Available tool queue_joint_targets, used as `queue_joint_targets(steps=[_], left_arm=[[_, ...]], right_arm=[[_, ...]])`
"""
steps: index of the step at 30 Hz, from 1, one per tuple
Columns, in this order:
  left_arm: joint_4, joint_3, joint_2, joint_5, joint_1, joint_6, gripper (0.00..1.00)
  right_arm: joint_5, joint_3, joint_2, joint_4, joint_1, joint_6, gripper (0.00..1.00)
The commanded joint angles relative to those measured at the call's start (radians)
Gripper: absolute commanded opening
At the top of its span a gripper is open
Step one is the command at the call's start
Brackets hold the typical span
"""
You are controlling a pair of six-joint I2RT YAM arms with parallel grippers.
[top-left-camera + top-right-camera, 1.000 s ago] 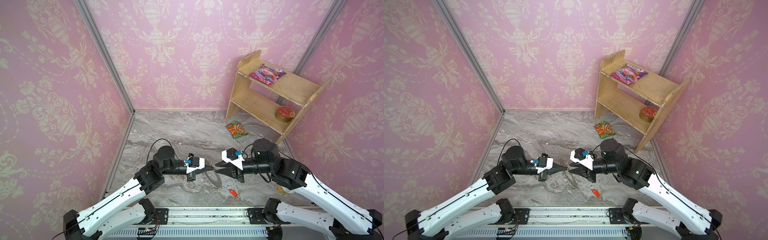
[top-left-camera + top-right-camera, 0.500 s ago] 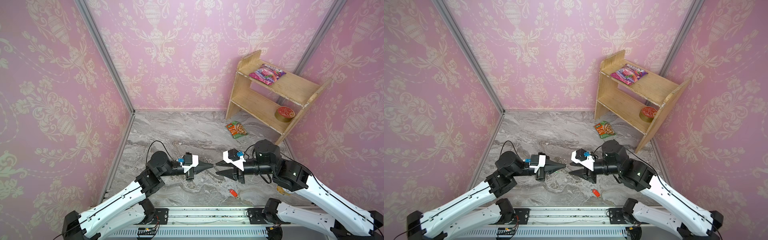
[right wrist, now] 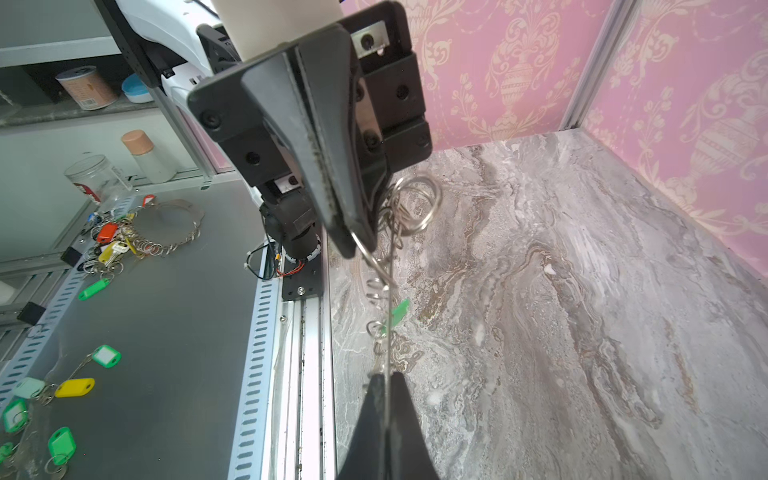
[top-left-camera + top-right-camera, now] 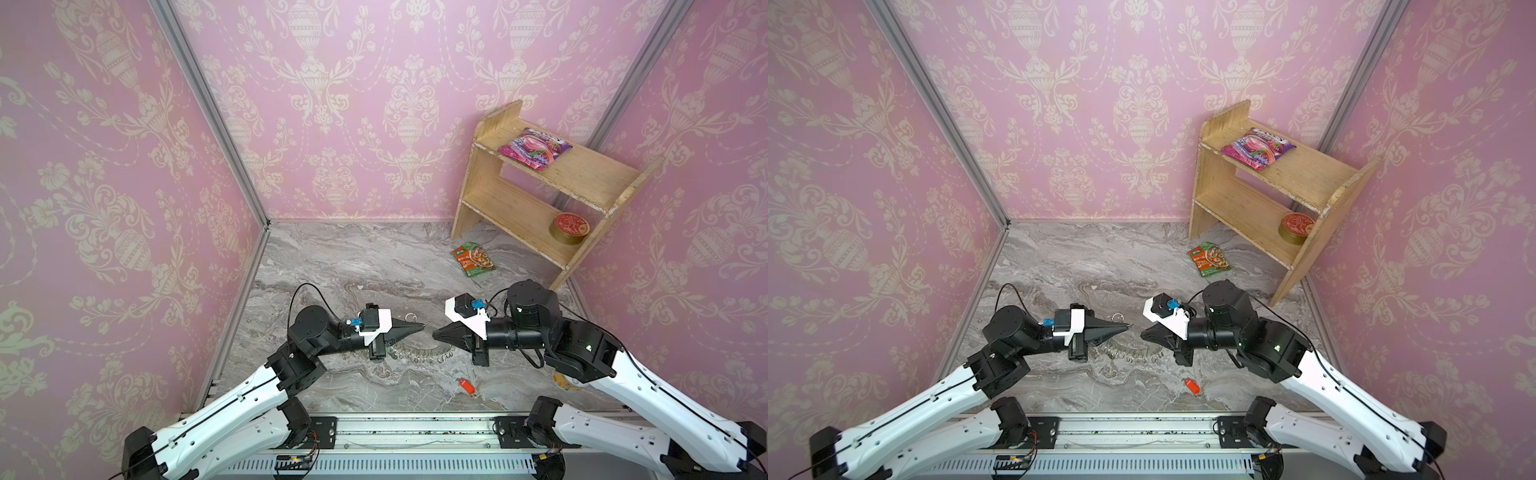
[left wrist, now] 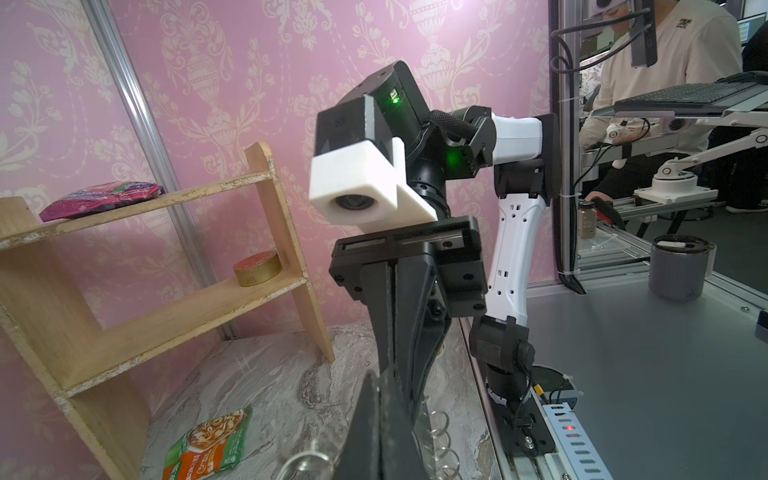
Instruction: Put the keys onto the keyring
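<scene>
Here the keyring (image 4: 419, 355) hangs between left end effector (image 4: 422, 326), at its 9 o'clock, and right end effector (image 4: 435, 332), at 3 o'clock, both clenched on it; the red-tagged key (image 4: 467, 385) lies at 5 o'clock.

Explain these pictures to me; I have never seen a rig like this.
Two white-and-black robot arms stand at a grey marble table. Two pictures look down from overhead; two come from cameras on the arms' wrists. Each arm ends in a gripper. The left gripper and right gripper, both shut, meet and appear to pinch a large flat grey metal keyring with wire loops. A silvery key with a red tag lies near the front edge; a green key tag shows by the ring. An orange-green food packet lies near a wooden shelf.
</scene>
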Motion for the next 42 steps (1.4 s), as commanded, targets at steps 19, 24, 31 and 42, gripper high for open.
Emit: queue_joint_targets(steps=[19, 24, 31, 42], left_arm=[[0.027, -0.025, -0.045, -0.184, -0.008, 0.103, 0.00], [0.087, -0.049, -0.053, -0.176, -0.008, 0.099, 0.00], [-0.006, -0.001, -0.004, 0.028, -0.008, 0.072, 0.00], [-0.067, 0.063, 0.071, 0.162, -0.007, 0.026, 0.00]], right_arm=[[0.105, -0.003, -0.071, 0.005, 0.078, 0.021, 0.00], [-0.099, 0.051, 0.010, -0.102, 0.079, -0.037, 0.31], [0.078, 0.039, -0.090, -0.055, 0.078, -0.068, 0.37], [0.065, 0.113, -0.024, -0.116, 0.077, -0.148, 0.23]])
